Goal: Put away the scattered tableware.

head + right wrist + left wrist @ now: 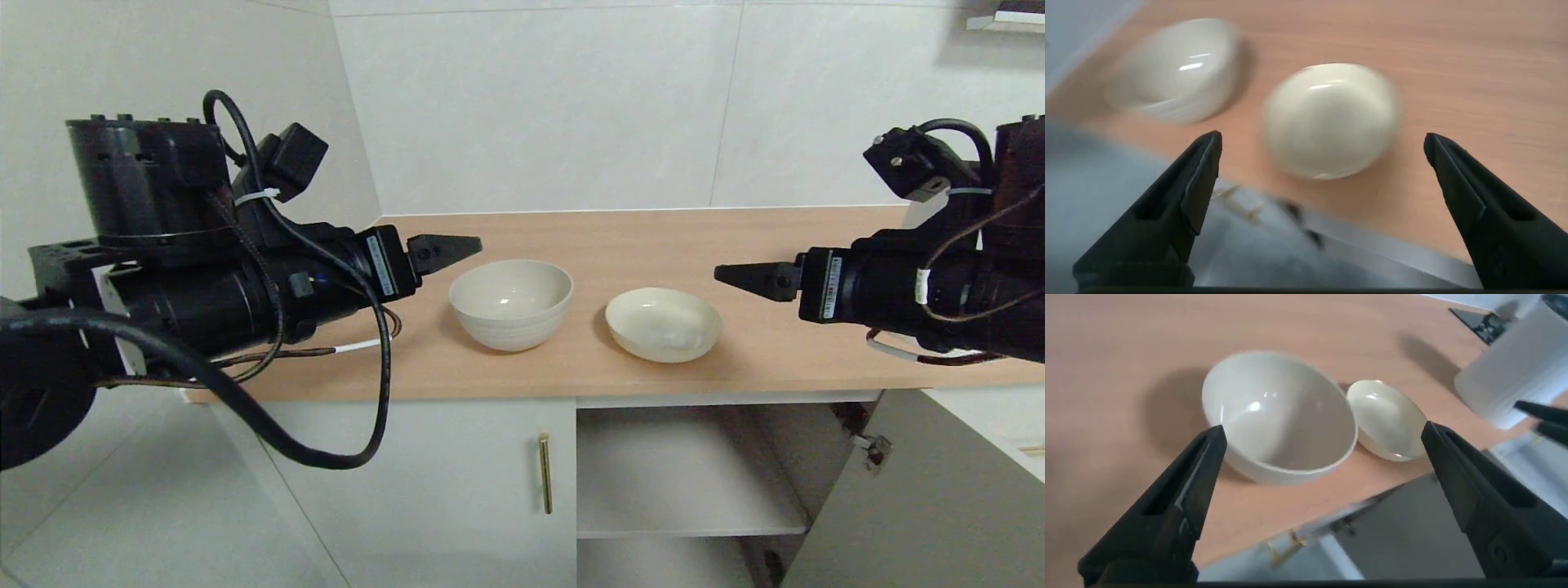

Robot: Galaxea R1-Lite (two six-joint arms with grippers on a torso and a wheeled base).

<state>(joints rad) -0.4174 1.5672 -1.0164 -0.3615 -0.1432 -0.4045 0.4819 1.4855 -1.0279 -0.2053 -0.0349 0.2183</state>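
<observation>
Two bowls stand on the wooden counter (653, 237): a deep white bowl (510, 304) and, to its right, a shallower cream bowl (663, 323). My left gripper (457, 245) hovers just left of the deep bowl, pointing right. In the left wrist view it (1323, 433) is open, with the deep bowl (1278, 416) framed between its fingers and the cream bowl (1384, 418) beyond. My right gripper (735, 275) hovers right of the cream bowl, pointing left. It (1321, 140) is open, with the cream bowl (1331, 118) between its fingers and the deep bowl (1180, 69) farther off. Neither holds anything.
Under the counter, the right cabinet door (914, 498) hangs open onto a bare white shelf (686, 465). The left door (424, 490) is closed and has a brass handle (544, 474). A white object (918, 214) stands at the counter's right end. Tiled walls close the back and left.
</observation>
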